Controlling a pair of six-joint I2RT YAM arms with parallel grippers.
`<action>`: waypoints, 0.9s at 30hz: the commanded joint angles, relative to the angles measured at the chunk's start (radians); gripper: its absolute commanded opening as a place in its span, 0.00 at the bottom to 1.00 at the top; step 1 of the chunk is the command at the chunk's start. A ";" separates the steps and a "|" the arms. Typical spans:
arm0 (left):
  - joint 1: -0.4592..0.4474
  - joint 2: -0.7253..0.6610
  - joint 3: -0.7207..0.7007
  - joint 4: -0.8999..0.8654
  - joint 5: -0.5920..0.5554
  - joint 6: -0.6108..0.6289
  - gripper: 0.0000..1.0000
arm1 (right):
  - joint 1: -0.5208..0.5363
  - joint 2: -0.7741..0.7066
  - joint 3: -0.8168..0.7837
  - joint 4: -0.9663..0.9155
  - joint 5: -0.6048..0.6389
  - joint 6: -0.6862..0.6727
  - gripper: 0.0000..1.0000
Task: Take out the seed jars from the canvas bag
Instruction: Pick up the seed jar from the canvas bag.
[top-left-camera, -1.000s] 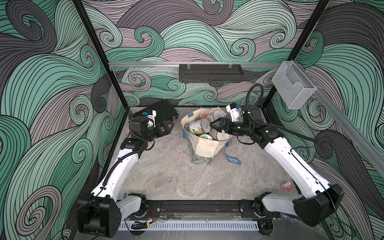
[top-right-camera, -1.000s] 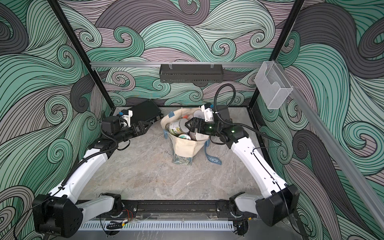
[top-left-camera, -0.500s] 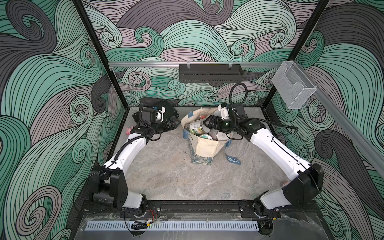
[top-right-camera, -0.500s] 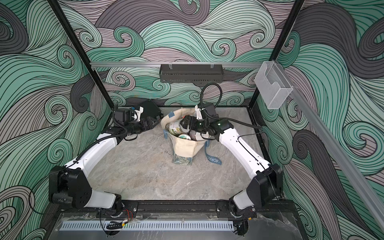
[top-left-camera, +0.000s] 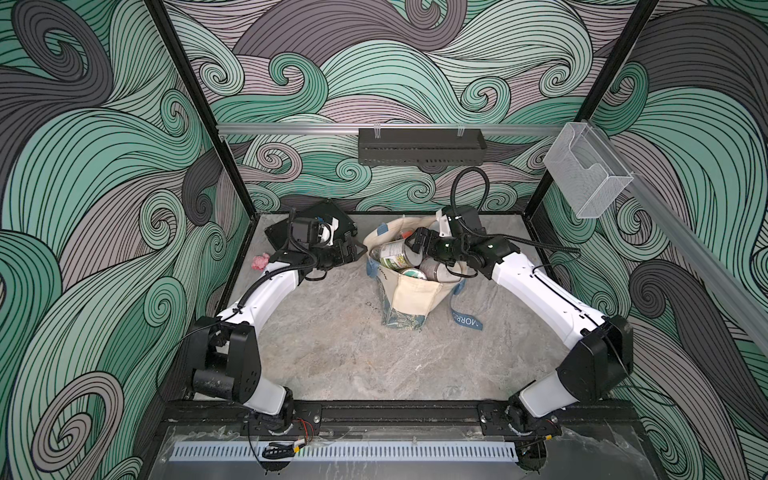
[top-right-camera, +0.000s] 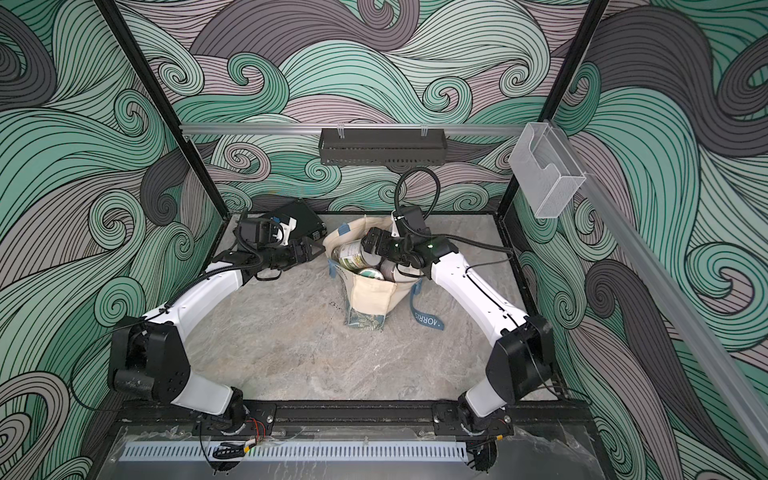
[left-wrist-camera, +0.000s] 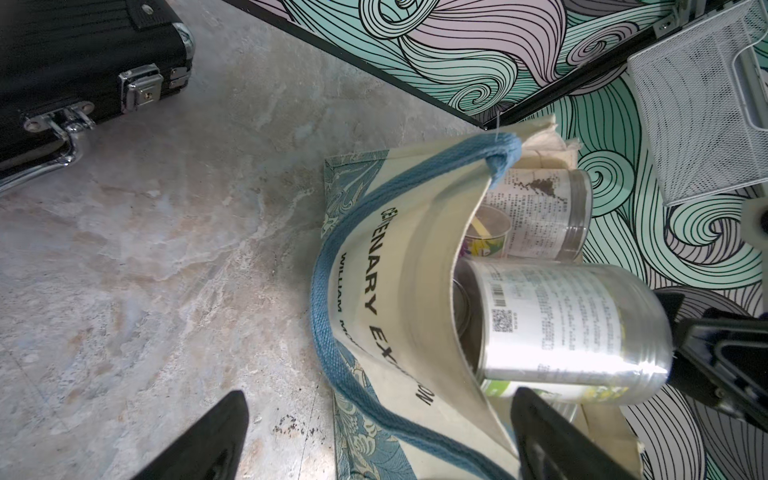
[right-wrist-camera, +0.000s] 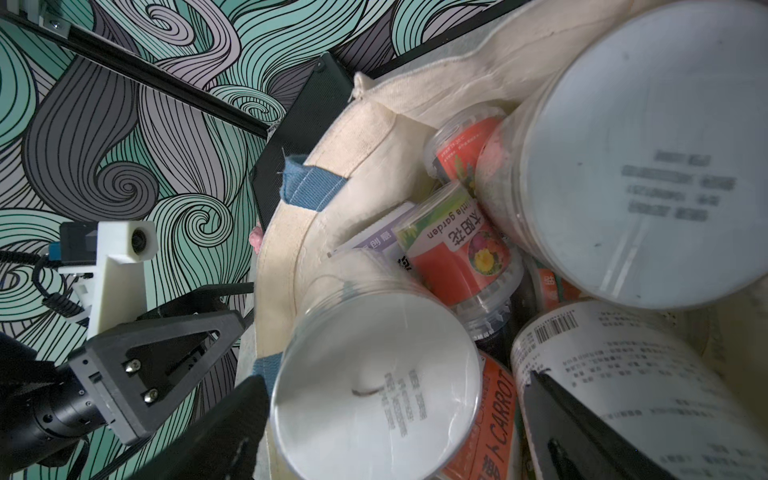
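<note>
The cream canvas bag (top-left-camera: 411, 295) (top-right-camera: 370, 295) stands open at the back middle of the table, packed with seed jars (top-left-camera: 392, 255) (top-right-camera: 351, 255). My left gripper (top-left-camera: 357, 249) (left-wrist-camera: 374, 436) is open at the bag's left rim, and the bag wall (left-wrist-camera: 415, 266) with its blue strap lies between the fingers. A silvery labelled jar (left-wrist-camera: 561, 324) pokes out of the mouth. My right gripper (top-left-camera: 415, 243) (right-wrist-camera: 395, 436) is open over the bag's mouth, its fingers on either side of a clear jar with a white end (right-wrist-camera: 374, 382). Around it lie a red-labelled jar (right-wrist-camera: 461, 249) and a big jar (right-wrist-camera: 644, 166).
A flat black hard case (top-left-camera: 311, 220) (left-wrist-camera: 83, 62) lies at the back left, just behind my left wrist. A small pink lump (top-left-camera: 261, 261) sits by the left wall. A clear holder (top-left-camera: 586, 174) and a black rack (top-left-camera: 419, 145) hang on the walls. A loose strap (top-left-camera: 467, 320) trails off the bag's right side.
Both arms have reached toward the bag. The left gripper swung from in front of the black case to the bag's left rim. The right gripper moved farther over the bag's mouth.
</note>
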 joint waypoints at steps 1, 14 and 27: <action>-0.004 0.006 0.041 -0.010 0.024 0.021 0.97 | 0.002 0.026 0.003 0.003 0.029 0.042 0.99; -0.004 0.027 0.053 -0.023 0.018 0.037 0.97 | 0.007 0.057 -0.036 0.067 -0.020 0.085 0.99; -0.004 0.091 0.085 -0.029 0.074 0.007 0.96 | 0.039 0.071 -0.051 0.095 -0.023 0.127 0.99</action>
